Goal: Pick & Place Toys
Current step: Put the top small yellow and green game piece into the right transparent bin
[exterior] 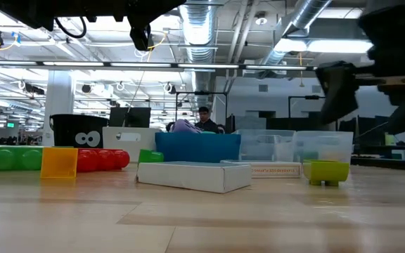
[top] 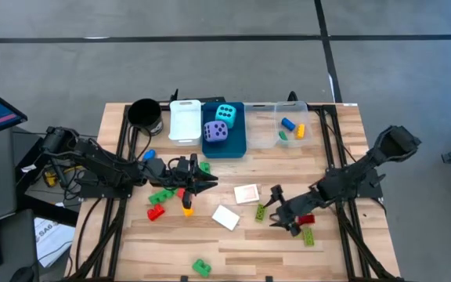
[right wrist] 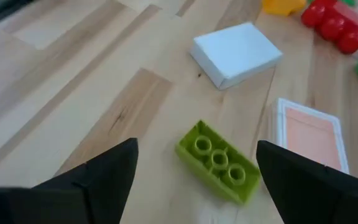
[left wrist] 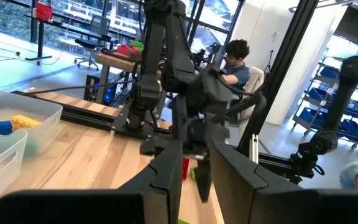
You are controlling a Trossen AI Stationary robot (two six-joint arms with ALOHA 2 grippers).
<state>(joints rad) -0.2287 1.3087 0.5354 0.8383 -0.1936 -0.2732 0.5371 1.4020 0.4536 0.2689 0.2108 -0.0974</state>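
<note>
A lime green brick (right wrist: 219, 163) lies flat on the table, studs down; it also shows in the high view (top: 263, 210). My right gripper (right wrist: 196, 149) hangs open just above it, slanting down, one finger on each side and neither touching. Two flat white cards (top: 226, 217) (top: 247, 193) lie close by. My left gripper (top: 202, 184) hovers level above the table's left middle, shut to a thin slit with nothing in it. Red (top: 156, 211), green (top: 161, 196) and orange (top: 187, 210) bricks lie below it. A cyan die (top: 225, 113) and a purple die (top: 216, 132) sit in the blue bin (top: 237, 145).
A black cup (top: 144, 113), a white bin (top: 185, 120) and a clear bin (top: 288, 139) holding bricks line the far edge. A red brick (top: 305, 219) and a green one (top: 309, 237) lie under my right arm. Another green brick (top: 202, 267) sits near the front edge.
</note>
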